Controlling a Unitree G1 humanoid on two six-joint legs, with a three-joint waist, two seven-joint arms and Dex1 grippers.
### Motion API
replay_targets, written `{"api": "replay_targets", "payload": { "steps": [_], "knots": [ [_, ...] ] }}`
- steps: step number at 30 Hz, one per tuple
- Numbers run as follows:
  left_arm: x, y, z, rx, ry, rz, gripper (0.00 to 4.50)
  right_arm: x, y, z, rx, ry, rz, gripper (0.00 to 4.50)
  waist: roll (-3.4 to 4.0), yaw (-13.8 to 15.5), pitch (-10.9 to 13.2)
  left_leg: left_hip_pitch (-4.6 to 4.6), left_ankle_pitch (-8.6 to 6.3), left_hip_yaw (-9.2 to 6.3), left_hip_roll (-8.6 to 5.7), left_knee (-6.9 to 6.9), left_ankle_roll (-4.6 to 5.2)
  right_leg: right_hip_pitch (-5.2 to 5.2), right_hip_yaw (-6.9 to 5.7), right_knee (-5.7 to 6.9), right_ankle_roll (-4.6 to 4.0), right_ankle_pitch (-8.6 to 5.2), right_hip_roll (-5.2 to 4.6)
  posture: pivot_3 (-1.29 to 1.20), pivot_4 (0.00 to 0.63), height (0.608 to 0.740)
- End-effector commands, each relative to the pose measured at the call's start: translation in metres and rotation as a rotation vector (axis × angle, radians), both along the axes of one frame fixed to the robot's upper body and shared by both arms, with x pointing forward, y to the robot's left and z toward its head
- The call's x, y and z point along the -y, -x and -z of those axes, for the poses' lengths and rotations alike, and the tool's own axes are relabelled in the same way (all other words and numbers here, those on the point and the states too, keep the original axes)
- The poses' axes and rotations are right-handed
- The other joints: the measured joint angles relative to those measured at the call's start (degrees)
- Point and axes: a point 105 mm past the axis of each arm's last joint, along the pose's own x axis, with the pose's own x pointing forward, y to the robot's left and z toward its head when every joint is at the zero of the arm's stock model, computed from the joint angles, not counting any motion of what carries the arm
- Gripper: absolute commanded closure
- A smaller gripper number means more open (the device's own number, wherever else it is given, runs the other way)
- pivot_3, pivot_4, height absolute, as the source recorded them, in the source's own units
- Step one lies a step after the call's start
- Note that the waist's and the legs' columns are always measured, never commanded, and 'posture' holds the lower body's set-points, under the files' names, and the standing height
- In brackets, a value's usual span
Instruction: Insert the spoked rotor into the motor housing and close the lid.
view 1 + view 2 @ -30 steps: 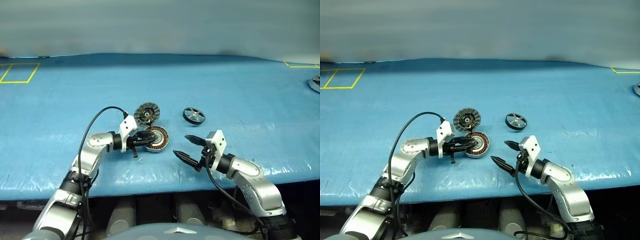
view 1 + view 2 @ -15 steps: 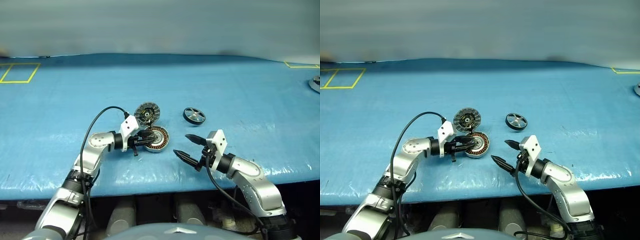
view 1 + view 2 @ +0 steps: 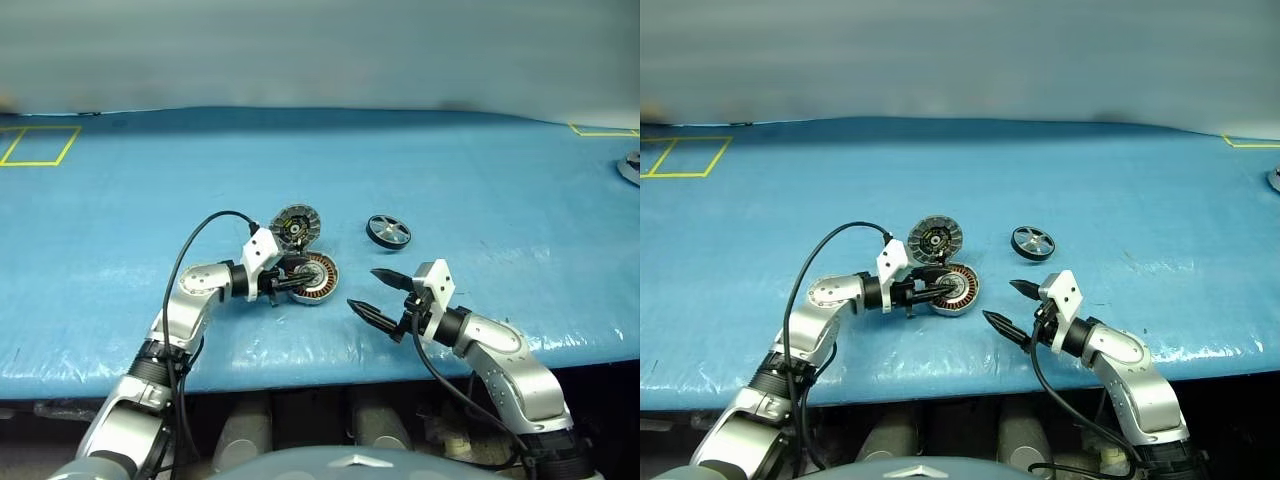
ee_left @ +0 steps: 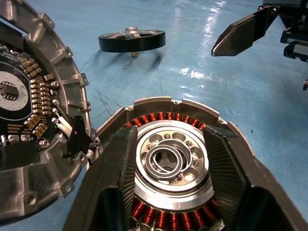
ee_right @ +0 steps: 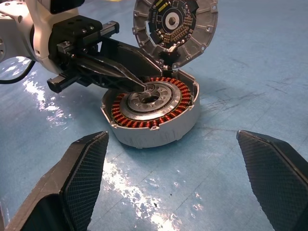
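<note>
The motor housing (image 3: 313, 278) sits open on the blue table (image 3: 480, 180), copper windings and silver hub facing up, its axis vertical, with the lid (image 3: 294, 226) swung up on its hinge at the housing's 11 o'clock, dark segmented face toward the robot. The spoked rotor (image 3: 388, 231) lies flat on the table, well apart from the housing at about its 2 o'clock, hub axis vertical, so it has no long axis to align. The left gripper (image 4: 168, 166) reaches over the housing from 9 o'clock, its fingers set narrowly either side of the centre hub; whether they pinch the hub I cannot tell. The right gripper (image 3: 374, 291) hovers with its fingers spread wide and empty, just beside the housing at 4 o'clock, pointing toward it. From this gripper the rotor lies at about 12 o'clock, so the right arm looks the nearer one for the pickup.
</note>
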Motion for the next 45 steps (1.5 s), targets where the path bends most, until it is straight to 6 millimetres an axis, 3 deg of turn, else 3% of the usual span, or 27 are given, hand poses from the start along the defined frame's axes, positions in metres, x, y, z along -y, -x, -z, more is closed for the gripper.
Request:
{"api": "replay_targets", "payload": {
  "steps": [1, 2, 15, 27, 45],
  "knots": [
    [-0.002, -0.002, -0.010, 0.036, 0.017, -0.011, 4.17, 0.001, -0.002, -0.008, 0.041, -0.003, 0.005, 0.00, 0.00, 0.0, 0.0, 0.00, 0.00, 0.00, 0.00, 0.01, 0.00, 0.01, 0.00, 0.00, 0.00, 0.00, 0.00, 0.00, 0.150, 0.740],
    [-0.003, -0.003, -0.010, 0.044, 0.012, -0.018, 4.47, 0.001, -0.002, -0.008, 0.040, -0.003, 0.004, 0.00, 0.00, 0.0, 0.0, 0.00, 0.00, 0.00, 0.00, 0.01, 0.00, 0.01, 0.00, 0.00, 0.00, 0.00, 0.00, 0.00, 0.150, 0.740],
    [-0.014, -0.008, -0.015, 0.140, -0.089, -0.039, 4.47, 0.002, -0.004, -0.006, 0.041, 0.004, 0.013, 0.00, 0.00, 0.1, 0.0, 0.00, 0.00, 0.00, -0.01, 0.05, 0.00, 0.02, 0.01, 0.01, 0.02, 0.01, 0.00, 0.00, 0.150, 0.740],
    [-0.002, -0.005, -0.013, 0.155, -0.121, 0.023, 4.47, 0.003, -0.006, -0.006, 0.044, 0.008, 0.020, 0.00, 0.00, 0.1, 0.0, 0.00, 0.00, 0.00, -0.01, 0.06, 0.00, 0.03, 0.01, 0.02, 0.03, 0.02, 0.00, 0.00, 0.150, 0.740],
    [-0.002, -0.006, -0.009, 0.160, -0.172, 0.050, 4.47, 0.002, -0.009, -0.008, 0.067, -0.004, 0.048, 0.00, 0.00, 0.1, 0.0, 0.00, -0.01, 0.00, -0.01, 0.09, 0.01, 0.05, 0.02, 0.02, 0.05, 0.03, 0.00, 0.00, 0.150, 0.740]
  ]
}}
